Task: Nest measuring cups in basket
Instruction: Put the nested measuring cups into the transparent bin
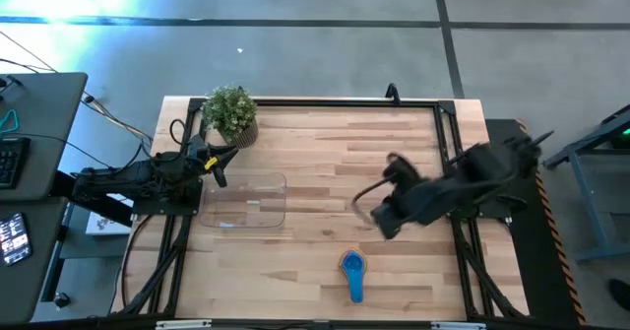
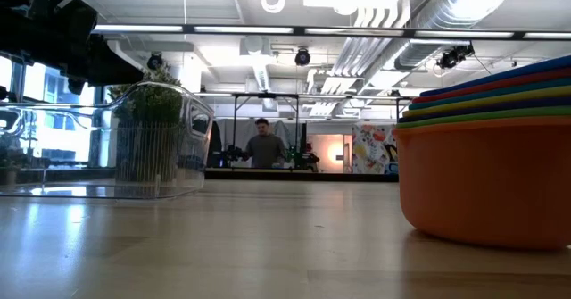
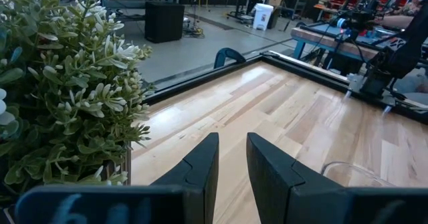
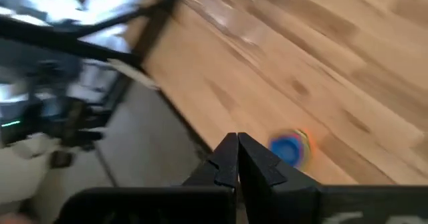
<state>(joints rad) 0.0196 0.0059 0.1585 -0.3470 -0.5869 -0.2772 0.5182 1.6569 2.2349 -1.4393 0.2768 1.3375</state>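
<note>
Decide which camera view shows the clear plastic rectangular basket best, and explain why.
The high view: the clear plastic rectangular basket shows in whole outline. The low view gives only its side wall; the left wrist view catches its rim; the right wrist view misses it.

The left gripper [image 3: 232, 158] filled the lower middle of the frame, its two dark fingers [image 3: 200, 167] slightly parted over the wooden table [image 3: 314, 117]. A leafy green plant [image 3: 63, 90] with small white blooms crowded the left side. The basket's [image 3: 354, 174] clear curved rim showed at lower right. The table's black frame [image 3: 200, 73] crossed the upper middle.
</note>
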